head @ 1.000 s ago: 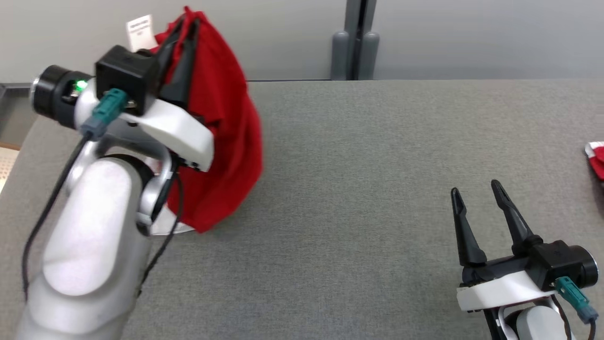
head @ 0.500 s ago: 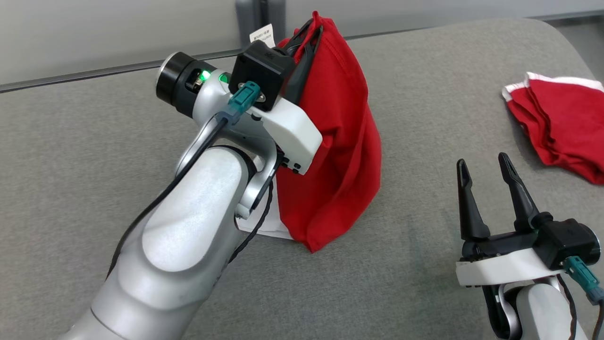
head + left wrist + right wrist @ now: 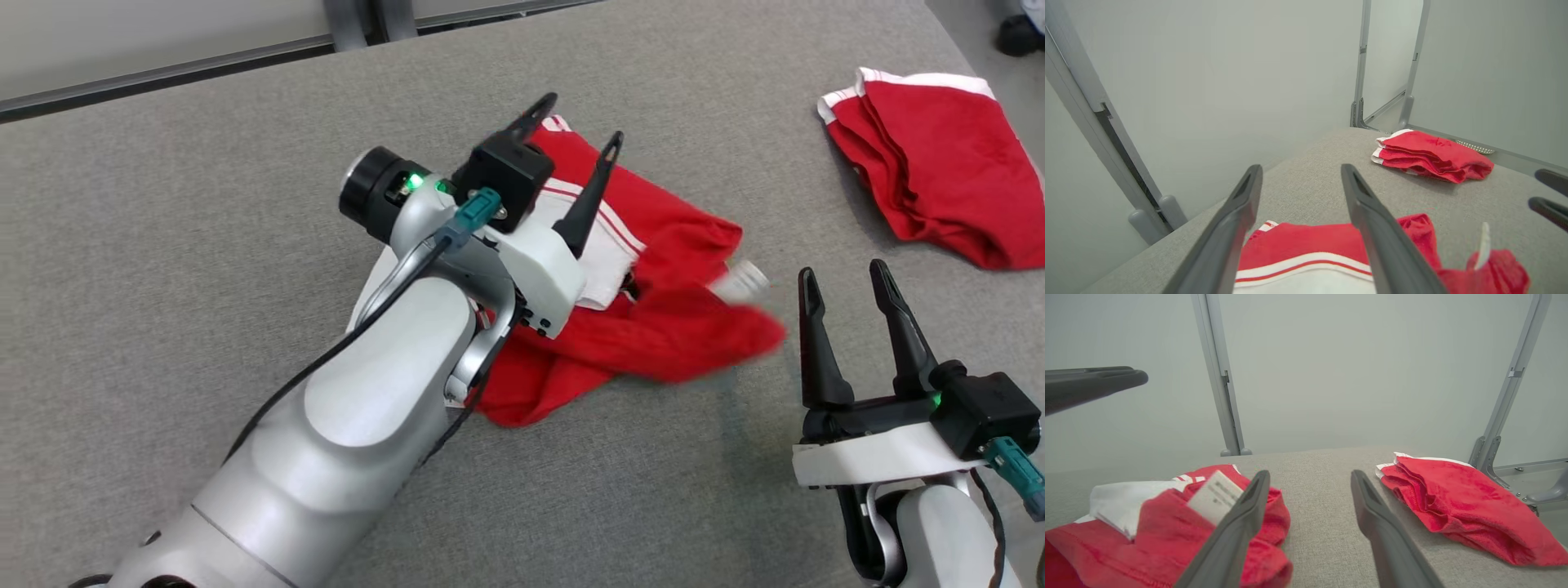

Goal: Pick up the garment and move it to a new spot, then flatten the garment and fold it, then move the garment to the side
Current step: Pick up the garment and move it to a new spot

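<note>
**Item 1: garment**. Red knit piece with a white panel edged in thin red stripes, and a white label sticking up near its right end. It lies crumpled in a loose heap on the table, near the middle of the head view. Its long axis runs roughly left to right across that view. The left end is tucked beneath the left forearm. The right end, blurred, points toward the right gripper and stops just short of it. The striped white edge faces the far side of the table.

**Item 2: left gripper**. It sits over the upper left part of the heap with its fingers angled up and away from the robot. The jaws are spread wide and hold nothing. In the left wrist view the striped white band lies below and between the two fingers.

**Item 3: right gripper**. It is at the lower right, just beside the garment's right end, with its fingers pointing up the view. The jaws are wide apart and empty. In the right wrist view bare table shows between the fingers.

**Item 4: folded red garment**. White-trimmed, it lies at the far right of the table, well apart from the heap.
</note>
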Robot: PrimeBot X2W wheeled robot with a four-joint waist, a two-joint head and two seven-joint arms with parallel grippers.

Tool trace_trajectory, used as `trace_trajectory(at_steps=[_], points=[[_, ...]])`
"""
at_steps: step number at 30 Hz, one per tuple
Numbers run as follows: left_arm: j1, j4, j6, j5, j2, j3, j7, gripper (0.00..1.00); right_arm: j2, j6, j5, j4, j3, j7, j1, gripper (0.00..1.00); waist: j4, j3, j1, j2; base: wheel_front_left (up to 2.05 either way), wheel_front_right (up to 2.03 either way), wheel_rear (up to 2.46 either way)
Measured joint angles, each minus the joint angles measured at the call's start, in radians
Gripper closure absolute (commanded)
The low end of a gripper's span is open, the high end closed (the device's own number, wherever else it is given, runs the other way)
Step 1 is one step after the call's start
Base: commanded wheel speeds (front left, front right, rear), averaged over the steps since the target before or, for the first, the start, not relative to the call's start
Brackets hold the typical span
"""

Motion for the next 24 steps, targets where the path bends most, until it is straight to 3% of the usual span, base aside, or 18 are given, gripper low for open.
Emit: trace_trajectory(at_steps=[5, 12, 15, 20, 24], points=[[-0.008, 0.06, 0.012, -0.024, 0.019, 0.054, -0.102, 0.0, 0.0, 0.0, -0.033, -0.007, -0.024, 0.0, 0.004, 0.0, 0.062, -0.03, 0.0, 0.0, 0.0, 0.0, 0.0], [0.106, 0.072, 0.009, -0.034, 0.131, 0.111, -0.204, 0.0, -0.007, 0.0, -0.073, -0.019, -0.039, 0.0, 0.036, 0.0, 0.169, -0.096, 0.0, 0.0, 0.0, 0.0, 0.0], [0.177, 0.061, 0.001, -0.042, 0.152, 0.124, -0.211, 0.0, -0.017, 0.0, -0.075, -0.023, -0.042, 0.0, 0.049, 0.0, 0.2, -0.115, 0.0, 0.0, 0.0, 0.0, 0.0], [0.344, -0.055, -0.002, -0.036, 0.174, 0.21, -0.215, 0.0, -0.03, 0.0, -0.079, -0.026, -0.033, 0.0, 0.076, 0.0, 0.267, -0.163, 0.0, 0.0, 0.0, 0.0, 0.0], [0.509, -0.178, -0.015, -0.023, 0.137, 0.321, -0.215, 0.0, -0.033, 0.0, -0.078, -0.029, -0.033, 0.0, 0.104, 0.0, 0.305, -0.199, 0.0, 0.0, 0.0, 0.0, 0.0]])
